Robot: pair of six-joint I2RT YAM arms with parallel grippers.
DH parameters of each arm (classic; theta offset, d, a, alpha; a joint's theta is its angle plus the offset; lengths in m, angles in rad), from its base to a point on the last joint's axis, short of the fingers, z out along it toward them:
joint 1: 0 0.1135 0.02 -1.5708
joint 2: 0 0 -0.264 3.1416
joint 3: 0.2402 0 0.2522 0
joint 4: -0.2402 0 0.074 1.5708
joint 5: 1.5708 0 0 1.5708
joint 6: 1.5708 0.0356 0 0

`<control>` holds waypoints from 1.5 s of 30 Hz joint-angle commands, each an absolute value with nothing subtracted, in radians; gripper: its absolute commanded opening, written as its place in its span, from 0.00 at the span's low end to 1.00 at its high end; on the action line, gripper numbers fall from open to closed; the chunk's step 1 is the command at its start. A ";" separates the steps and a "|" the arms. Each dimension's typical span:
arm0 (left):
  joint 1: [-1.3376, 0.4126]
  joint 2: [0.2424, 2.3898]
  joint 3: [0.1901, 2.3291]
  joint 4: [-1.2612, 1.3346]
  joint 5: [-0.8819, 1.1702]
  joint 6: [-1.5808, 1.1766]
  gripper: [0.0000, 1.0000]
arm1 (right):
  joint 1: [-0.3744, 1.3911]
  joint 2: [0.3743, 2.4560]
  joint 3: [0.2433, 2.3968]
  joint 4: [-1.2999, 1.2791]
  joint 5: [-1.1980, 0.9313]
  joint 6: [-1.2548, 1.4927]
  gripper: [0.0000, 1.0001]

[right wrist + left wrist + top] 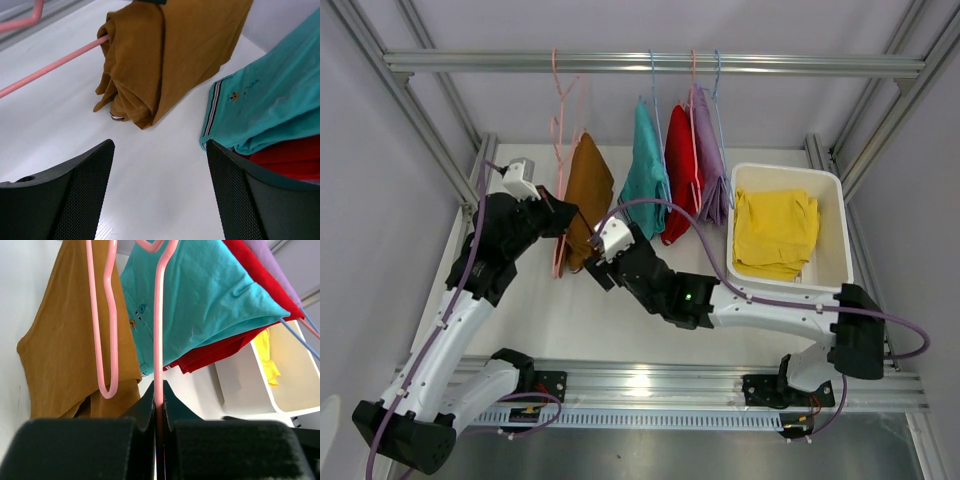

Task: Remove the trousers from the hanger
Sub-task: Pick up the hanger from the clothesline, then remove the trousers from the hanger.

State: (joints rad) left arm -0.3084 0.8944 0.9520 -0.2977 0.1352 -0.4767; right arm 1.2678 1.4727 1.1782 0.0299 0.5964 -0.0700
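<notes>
Brown trousers [588, 190] hang folded over a pink hanger [558, 262] at the left. My left gripper [565, 215] is shut on that hanger's pink rod [159, 365]. The hanger's bar [55, 67] runs into the fold of the brown trousers [165, 55]. My right gripper [159, 145] stands open just below the brown trousers' lower end with nothing between its fingers [85, 190]. Teal trousers [646, 170], red trousers [681, 180] and lavender trousers [710, 160] hang from the rail. Yellow trousers [775, 232] lie in the white bin [840, 230].
A second pink hanger [560, 100] hangs bare on the rail [470, 62], left of the brown trousers. Frame posts stand at both sides of the white table [570, 320]. The bin takes up the back right corner.
</notes>
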 commanded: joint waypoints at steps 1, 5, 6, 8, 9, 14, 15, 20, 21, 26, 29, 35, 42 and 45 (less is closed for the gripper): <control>-0.311 0.896 1.005 -0.267 0.129 -0.433 0.01 | 1.270 1.557 1.242 0.163 0.595 -0.112 0.79; -0.310 0.896 1.008 -0.268 0.124 -0.422 0.00 | 1.270 1.627 1.294 0.184 0.569 -0.114 0.79; -0.310 0.896 1.005 -0.268 0.123 -0.422 0.00 | 1.269 1.650 1.304 0.187 0.563 -0.115 0.79; -0.310 0.899 1.008 -0.268 0.127 -0.423 0.00 | 1.264 1.667 1.327 0.202 0.566 -0.121 0.79; -0.310 0.900 1.006 -0.268 0.129 -0.422 0.01 | 1.262 1.675 1.331 0.210 0.568 -0.123 0.79; -0.310 0.907 1.008 -0.270 0.143 -0.425 0.01 | 1.230 1.712 1.367 0.247 0.557 -0.124 0.79; -0.310 0.907 1.009 -0.268 0.141 -0.426 0.01 | 1.226 1.715 1.377 0.250 0.554 -0.126 0.79; -0.307 0.908 1.008 -0.267 0.143 -0.433 0.00 | 1.201 1.747 1.410 0.268 0.560 -0.132 0.79; -0.305 0.908 1.008 -0.267 0.147 -0.434 0.01 | 1.198 1.759 1.414 0.273 0.564 -0.140 0.79; -0.304 0.904 1.008 -0.267 0.156 -0.434 0.00 | 1.186 1.779 1.416 0.316 0.606 -0.161 0.79; -0.304 0.903 1.006 -0.265 0.158 -0.434 0.00 | 1.183 1.796 1.413 0.347 0.650 -0.189 0.79; -0.304 0.905 1.009 -0.265 0.170 -0.434 0.00 | 1.181 1.836 1.379 0.484 0.745 -0.262 0.79; -0.301 0.907 1.011 -0.265 0.179 -0.434 0.00 | 1.178 1.894 1.342 0.649 0.818 -0.354 0.79; -0.292 0.908 1.009 -0.261 0.192 -0.440 0.01 | 1.177 1.933 1.332 0.710 0.831 -0.383 0.79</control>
